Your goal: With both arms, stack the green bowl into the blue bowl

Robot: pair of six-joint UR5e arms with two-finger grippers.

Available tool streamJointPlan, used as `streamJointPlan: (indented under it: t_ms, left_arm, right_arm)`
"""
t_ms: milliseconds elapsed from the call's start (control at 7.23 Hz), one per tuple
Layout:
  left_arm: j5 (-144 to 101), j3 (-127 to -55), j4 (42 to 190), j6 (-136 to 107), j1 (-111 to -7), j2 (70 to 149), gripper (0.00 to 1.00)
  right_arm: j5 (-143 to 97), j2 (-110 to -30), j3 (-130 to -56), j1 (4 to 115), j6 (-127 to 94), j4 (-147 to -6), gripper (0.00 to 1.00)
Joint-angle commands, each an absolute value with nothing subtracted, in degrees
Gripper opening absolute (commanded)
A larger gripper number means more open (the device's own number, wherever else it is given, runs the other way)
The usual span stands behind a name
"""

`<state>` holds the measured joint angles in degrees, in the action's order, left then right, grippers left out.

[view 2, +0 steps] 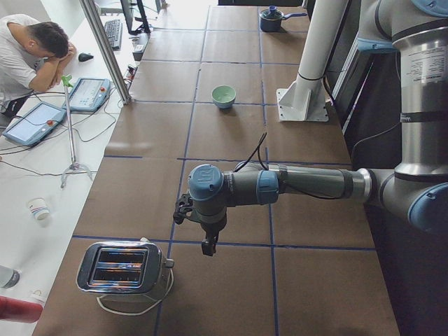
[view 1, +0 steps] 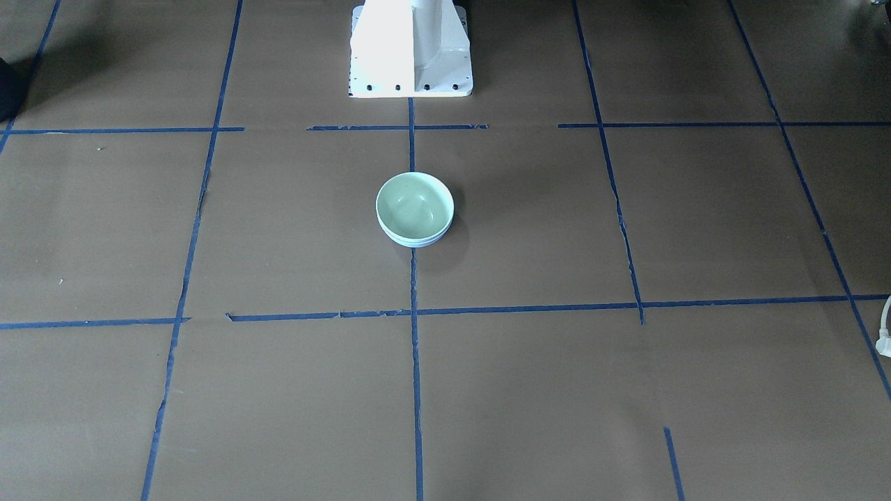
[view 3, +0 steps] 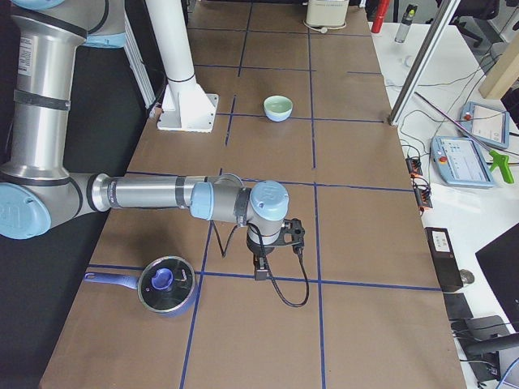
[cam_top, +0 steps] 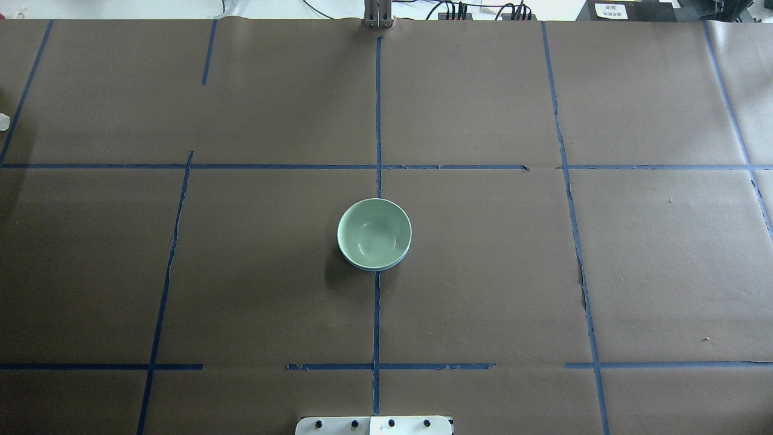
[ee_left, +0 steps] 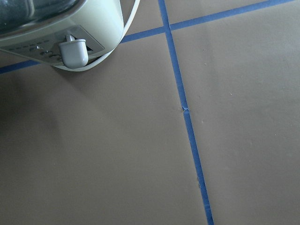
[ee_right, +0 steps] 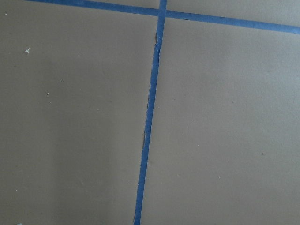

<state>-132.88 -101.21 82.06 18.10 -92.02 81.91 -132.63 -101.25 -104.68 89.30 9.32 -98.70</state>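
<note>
There are 2 bowls: 1 green bowl (cam_top: 374, 232) and 1 blue bowl (view 1: 415, 243). The robot has 2 arms, the left arm (view 2: 308, 183) and the right arm (view 3: 154, 194), with 2 grippers, the left gripper (view 2: 208, 245) and the right gripper (view 3: 259, 271), and 1 white pedestal (view 1: 411, 49). The table also carries 1 toaster (view 2: 124, 267) and 1 lidded saucepan (view 3: 166, 285). Off the table are 1 person (view 2: 28, 49), 1 paper cup (view 2: 38, 208) and 2 teach pendants, a nearer pendant (view 2: 33, 123) and a farther pendant (view 2: 89, 94).

Green bowl (cam_top: 374, 232) nested upright in blue bowl (cam_top: 378, 267).
</note>
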Motion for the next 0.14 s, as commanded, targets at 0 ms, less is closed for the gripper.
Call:
streamJointPlan:
  t_ms: [0]
  left_arm:
    - [-132.9, -101.2, 82.0, 18.1, -92.0, 81.9, 1.00]
  right_arm:
    - [-132.6, -101.3, -104.7, 89.3, 9.3, -98.7, 1.00]
